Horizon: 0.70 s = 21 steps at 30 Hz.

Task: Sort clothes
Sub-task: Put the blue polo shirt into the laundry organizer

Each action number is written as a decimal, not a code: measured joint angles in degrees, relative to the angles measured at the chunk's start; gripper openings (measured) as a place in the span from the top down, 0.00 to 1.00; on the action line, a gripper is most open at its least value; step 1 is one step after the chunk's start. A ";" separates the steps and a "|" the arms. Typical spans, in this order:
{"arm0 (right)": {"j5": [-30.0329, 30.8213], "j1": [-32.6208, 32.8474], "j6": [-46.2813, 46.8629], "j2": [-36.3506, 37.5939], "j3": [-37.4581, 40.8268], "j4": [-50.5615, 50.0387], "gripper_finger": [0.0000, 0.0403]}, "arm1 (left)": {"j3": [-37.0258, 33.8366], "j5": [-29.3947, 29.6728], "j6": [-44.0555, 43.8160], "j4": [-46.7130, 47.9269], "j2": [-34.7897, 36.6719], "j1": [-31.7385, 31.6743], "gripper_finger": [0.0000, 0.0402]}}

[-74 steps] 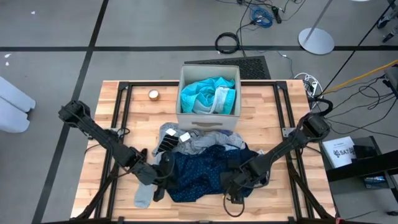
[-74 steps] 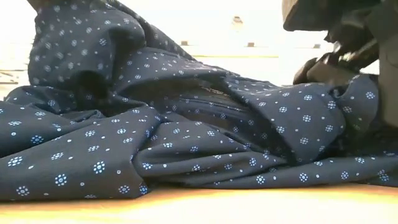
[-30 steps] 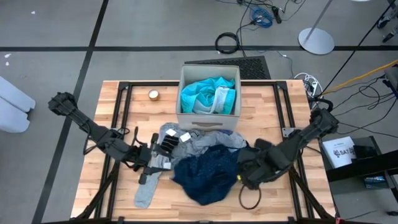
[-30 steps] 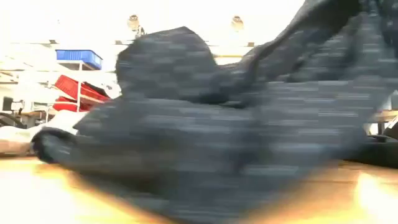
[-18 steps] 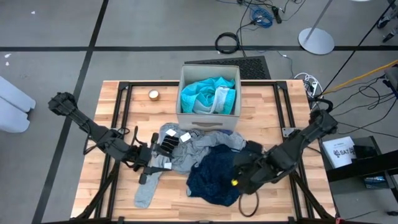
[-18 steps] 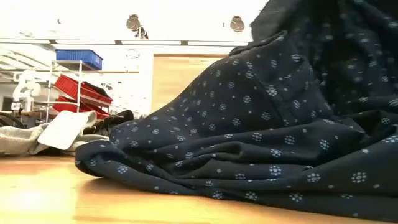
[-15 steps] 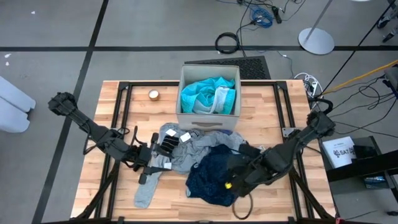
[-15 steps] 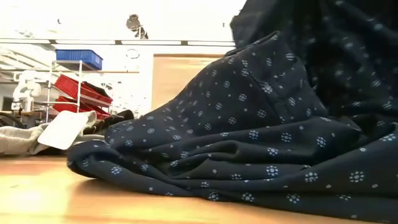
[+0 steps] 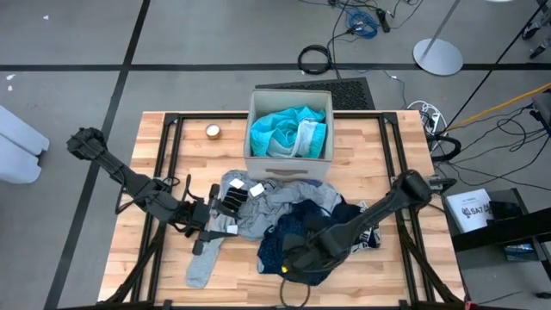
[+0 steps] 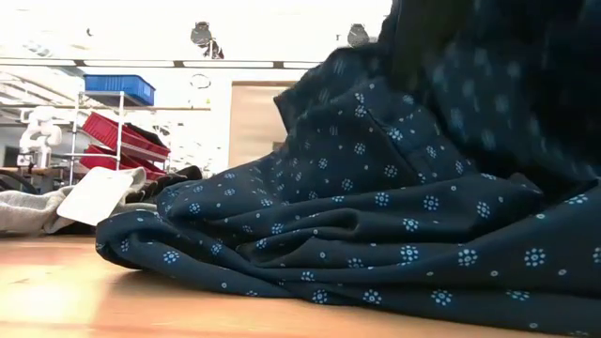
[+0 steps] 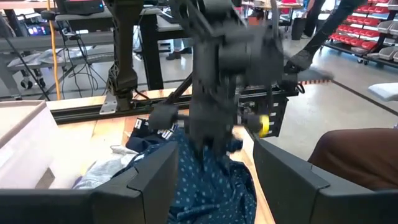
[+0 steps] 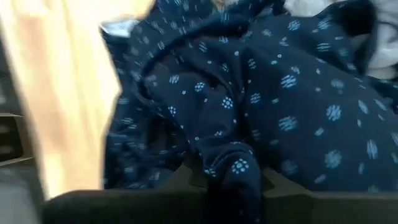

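- The right gripper (image 9: 297,257) is clenching a fold of the navy dotted garment (image 9: 297,237) over the table (image 9: 379,146).
- The left gripper (image 9: 209,226) is waiting released beside the grey clothes (image 9: 275,202).

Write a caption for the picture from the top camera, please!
Right gripper pinches the navy dotted fabric garment on the wooden table; a turquoise garment fills the beige box.
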<state>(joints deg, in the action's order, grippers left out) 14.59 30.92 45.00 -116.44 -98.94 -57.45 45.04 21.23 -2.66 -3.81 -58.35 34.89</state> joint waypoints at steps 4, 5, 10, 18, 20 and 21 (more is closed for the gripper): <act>-4.27 -0.22 -5.72 -2.64 0.00 2.21 0.85 | 0.00 0.00 -0.02 0.02 0.00 0.00 0.46; -5.10 -0.22 -6.35 -2.84 0.00 3.24 0.81 | 0.00 0.00 0.00 0.00 0.00 0.00 0.46; -9.36 -0.45 -6.59 -3.00 0.00 6.58 0.63 | 0.00 0.00 0.00 0.03 0.00 0.00 0.46; -12.10 -0.97 -6.30 -2.81 0.00 11.15 0.38 | -0.02 0.00 0.01 0.07 0.00 0.00 0.46; -11.78 -0.92 -6.68 -2.81 -0.02 12.60 0.34 | -0.02 0.00 0.02 0.08 0.00 0.00 0.46; -11.55 -0.92 -6.97 -2.81 -0.02 13.06 0.32 | -0.02 0.00 0.02 0.07 0.00 0.00 0.46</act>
<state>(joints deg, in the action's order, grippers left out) 3.04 30.00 38.03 -119.24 -98.96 -44.40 45.01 21.23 -2.63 -3.75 -58.35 34.89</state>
